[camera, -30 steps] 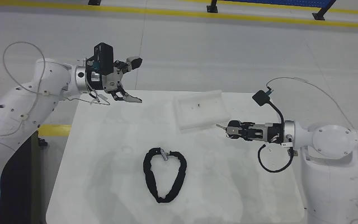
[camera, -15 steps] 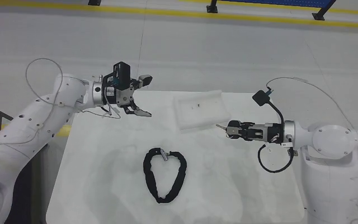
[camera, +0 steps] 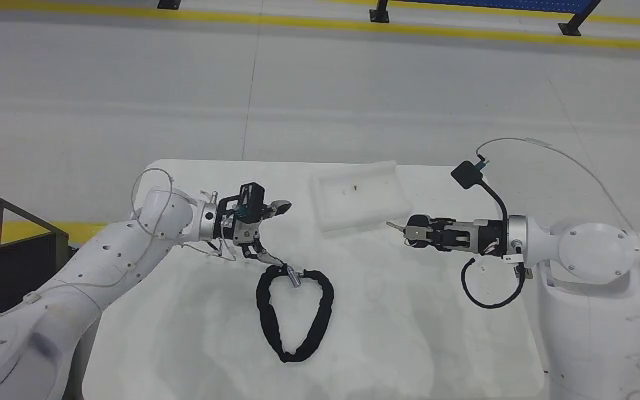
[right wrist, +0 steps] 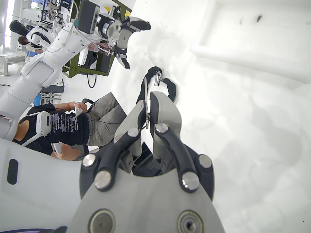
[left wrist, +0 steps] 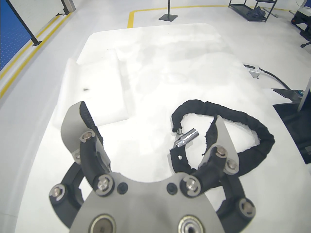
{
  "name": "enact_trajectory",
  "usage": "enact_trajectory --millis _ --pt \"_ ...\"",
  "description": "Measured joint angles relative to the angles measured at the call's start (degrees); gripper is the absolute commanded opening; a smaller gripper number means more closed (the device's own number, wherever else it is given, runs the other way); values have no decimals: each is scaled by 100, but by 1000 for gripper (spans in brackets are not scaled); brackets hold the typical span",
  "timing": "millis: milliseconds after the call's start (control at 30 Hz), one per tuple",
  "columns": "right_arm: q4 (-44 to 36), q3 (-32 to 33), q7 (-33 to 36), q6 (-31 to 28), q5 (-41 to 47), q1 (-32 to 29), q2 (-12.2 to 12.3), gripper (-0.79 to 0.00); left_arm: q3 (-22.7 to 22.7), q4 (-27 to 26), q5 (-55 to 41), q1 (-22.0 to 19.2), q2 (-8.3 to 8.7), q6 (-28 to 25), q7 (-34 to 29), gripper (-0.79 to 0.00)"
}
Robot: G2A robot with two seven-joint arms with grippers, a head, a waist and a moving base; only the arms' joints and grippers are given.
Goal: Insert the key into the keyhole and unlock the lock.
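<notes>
A black fabric-covered chain lock (camera: 320,300) lies in a loop at the middle of the white table (camera: 450,340), with its silver lock cylinder (camera: 291,272) at the far end of the loop. My left gripper (camera: 272,235) hangs open just beside that cylinder; in the left wrist view the cylinder (left wrist: 187,138) sits on the table between the spread fingers, close to one of them, untouched. My right gripper (camera: 408,230) is to the right of the loop, shut on a thin metal key (right wrist: 145,90) whose blade points toward the lock cylinder (right wrist: 158,78).
A shallow white tray (camera: 355,198) lies on the far middle of the table, between the two arms and just past the right gripper. A black cable (camera: 490,290) hangs from the right arm above the table.
My left arm has swung in from the far left corner of the table and come down beside the lock's cylinder, still open. The right arm and key have not moved.
</notes>
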Motion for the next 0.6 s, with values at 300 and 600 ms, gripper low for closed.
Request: enact_trajectory --millis 300,600 --pt "0 0 0 0 0 0 0 -785 0 108 909 145 -167 128 111 0" --pt "0 0 0 0 0 0 0 -785 0 138 1143 164 -196 253 237 0"
